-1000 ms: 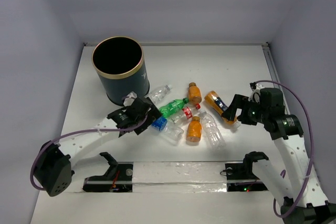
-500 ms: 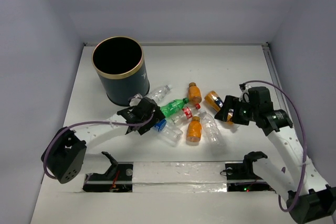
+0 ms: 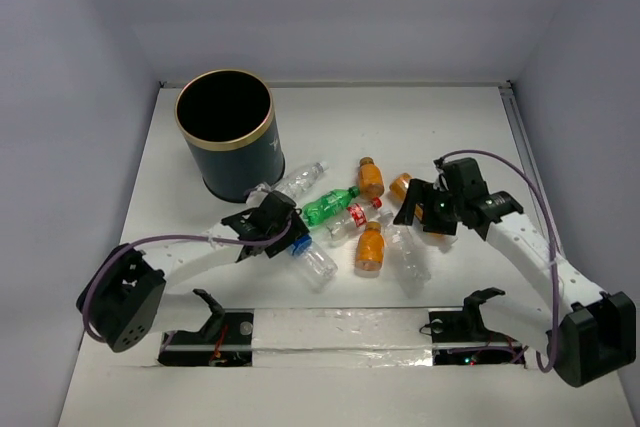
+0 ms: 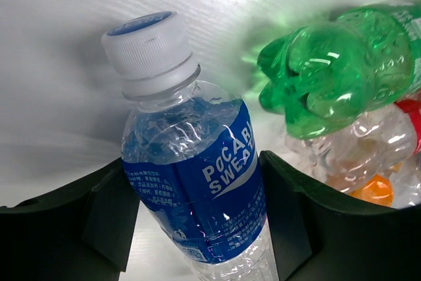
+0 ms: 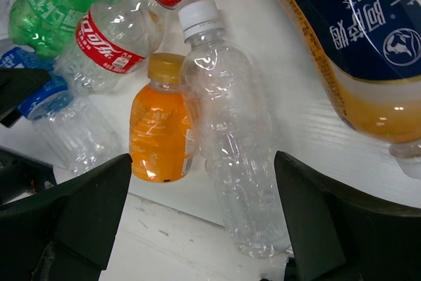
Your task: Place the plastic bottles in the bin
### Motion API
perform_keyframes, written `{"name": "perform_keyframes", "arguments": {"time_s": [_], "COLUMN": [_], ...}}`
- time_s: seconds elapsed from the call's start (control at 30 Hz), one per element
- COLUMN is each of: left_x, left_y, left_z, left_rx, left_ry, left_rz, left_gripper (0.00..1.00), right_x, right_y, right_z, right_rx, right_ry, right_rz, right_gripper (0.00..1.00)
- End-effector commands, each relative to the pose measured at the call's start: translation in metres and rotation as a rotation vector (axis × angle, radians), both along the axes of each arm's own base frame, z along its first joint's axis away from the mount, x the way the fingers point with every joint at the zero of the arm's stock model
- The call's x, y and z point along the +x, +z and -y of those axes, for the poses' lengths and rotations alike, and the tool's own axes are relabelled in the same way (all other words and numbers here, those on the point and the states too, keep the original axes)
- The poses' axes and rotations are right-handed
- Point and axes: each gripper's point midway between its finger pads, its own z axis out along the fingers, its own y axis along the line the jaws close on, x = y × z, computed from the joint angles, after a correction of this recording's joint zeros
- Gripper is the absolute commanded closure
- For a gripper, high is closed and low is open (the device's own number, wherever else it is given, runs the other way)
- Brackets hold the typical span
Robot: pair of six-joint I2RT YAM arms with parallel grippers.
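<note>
Blue-labelled bottle [image 4: 191, 162] lies on the white table [image 3: 440, 127], clamped between the left gripper [image 4: 200, 215] fingers; green bottle [image 4: 335, 64] crowds it just beside; right gripper [image 5: 204, 208] jaws wide apart over a clear bottle [image 5: 227, 143], orange bottle [image 5: 160, 129] touching that one; bin [image 3: 240, 162] stands upright near the heap, back left.

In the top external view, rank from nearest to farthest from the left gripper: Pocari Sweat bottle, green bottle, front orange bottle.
1. Pocari Sweat bottle: between the left gripper fingers.
2. Green bottle: just beyond, toward the table's back right.
3. Front orange bottle: farther right, mid-pile.
</note>
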Motion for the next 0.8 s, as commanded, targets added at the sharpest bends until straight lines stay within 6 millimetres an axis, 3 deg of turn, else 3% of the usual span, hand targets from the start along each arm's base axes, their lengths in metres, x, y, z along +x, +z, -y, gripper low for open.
{"name": "perform_keyframes", "arguments": {"time_s": [0.0, 0.1, 0.2, 0.23, 0.3, 0.33, 0.37, 0.4, 0.5, 0.53, 0.6, 0.63, 0.7, 0.73, 0.77], "left_x": [-0.008, -0.013, -0.012, -0.009, -0.005, 0.001, 0.002, 0.012, 0.026, 0.033, 0.045, 0.06, 0.076, 0.087, 0.099], "left_y": [0.009, 0.022, 0.057, 0.08, 0.108, 0.14, 0.152, 0.187, 0.233, 0.267, 0.299, 0.332, 0.361, 0.387, 0.399], "left_z": [-0.011, -0.013, -0.011, -0.01, -0.01, -0.008, -0.012, -0.013, -0.025, -0.024, -0.032, -0.042, -0.057, -0.062, -0.079], "left_rx": [0.016, 0.015, -0.005, -0.029, -0.036, -0.056, -0.037, -0.05, 0.026, 0.022, 0.09, 0.117, 0.19, 0.196, 0.246], "left_ry": [-0.032, -0.064, -0.1, -0.107, -0.112, -0.119, -0.117, -0.094, -0.08, -0.071, -0.073, -0.019, 0.0, 0.025, 0.066], "left_rz": [0.028, 0.04, 0.108, 0.155, 0.216, 0.285, 0.302, 0.377, 0.48, 0.534, 0.612, 0.674, 0.735, 0.78, 0.808], "left_gripper": [0.51, 0.55, 0.55, 0.56, 0.55, 0.55, 0.55, 0.55, 0.55, 0.55, 0.55, 0.55, 0.55, 0.55, 0.55], "right_x": [0.019, 0.023, 0.026, 0.028, 0.027, 0.027, 0.027, 0.026, 0.022, 0.022, 0.021, 0.021, 0.019, 0.018, 0.019], "right_y": [-0.008, -0.021, -0.029, -0.036, -0.043, -0.05, -0.052, -0.055, -0.065, -0.068, -0.072, -0.074, -0.076, -0.075, -0.073], "right_z": [-0.006, -0.008, -0.012, -0.016, -0.021, -0.022, -0.023, -0.026, -0.027, -0.026, -0.021, -0.019, -0.017, -0.018, -0.018], "right_rx": [-0.014, -0.04, -0.067, -0.083, -0.11, -0.128, -0.138, -0.14, -0.152, -0.158, -0.185, -0.193, -0.2, -0.195, -0.192], "right_ry": [-0.027, -0.024, -0.004, 0.011, 0.036, 0.041, 0.046, 0.055, 0.063, 0.06, 0.048, 0.045, 0.045, 0.046, 0.044], "right_rz": [0.032, 0.001, -0.017, -0.041, -0.057, -0.077, -0.08, -0.087, -0.115, -0.121, -0.124, -0.126, -0.128, -0.123, -0.115], "right_gripper": [0.05, 0.05, 0.05, 0.05, 0.05, 0.05, 0.05, 0.05, 0.06, 0.09, 0.12, 0.2, 0.3, 0.33, 0.39]}}
